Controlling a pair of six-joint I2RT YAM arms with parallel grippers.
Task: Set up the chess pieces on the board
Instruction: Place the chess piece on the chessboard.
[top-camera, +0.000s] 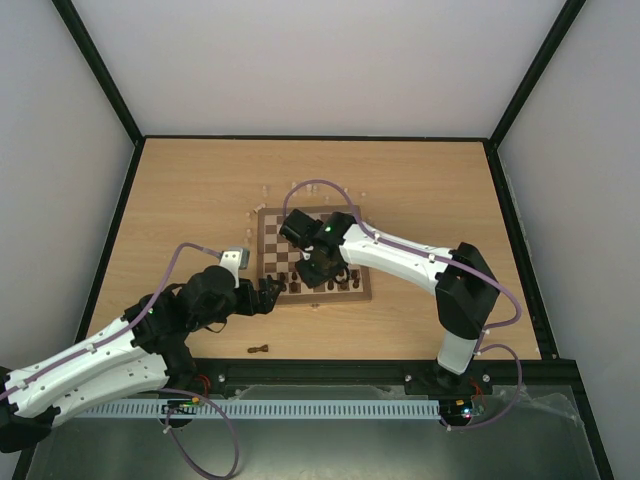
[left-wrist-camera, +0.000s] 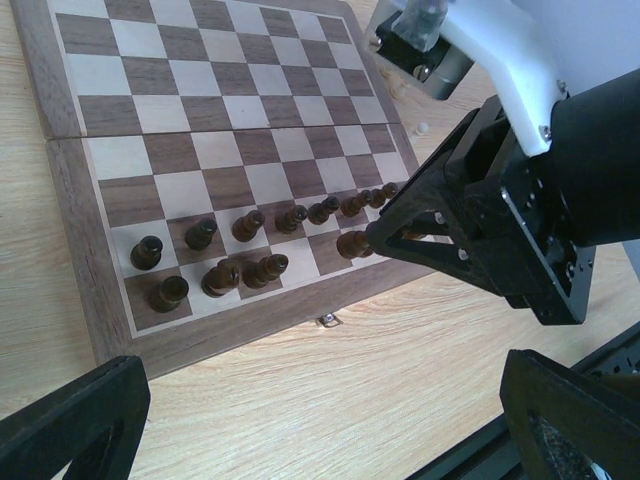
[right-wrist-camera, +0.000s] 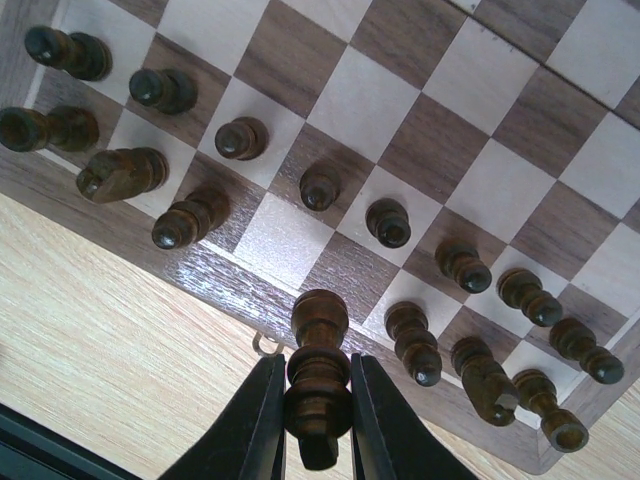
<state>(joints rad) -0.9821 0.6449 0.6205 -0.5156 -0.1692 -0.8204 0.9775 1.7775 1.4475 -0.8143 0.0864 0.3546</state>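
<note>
Black left gripper (top-camera: 270, 295) hovers, fingers spread wide, just off the board's (top-camera: 275, 235) near-left corner. A stray piece (top-camera: 259, 349), dark, lies on the table (top-camera: 420, 180) near it. Dark chessmen (left-wrist-camera: 247, 224) stand in the board's two near rows. Over the near edge, the right gripper (right-wrist-camera: 318, 400) pinches one dark man (right-wrist-camera: 318, 340).

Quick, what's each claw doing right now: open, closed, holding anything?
Left claw: open, holding nothing.
Right claw: closed on a dark brown turned wooden chess piece.
</note>
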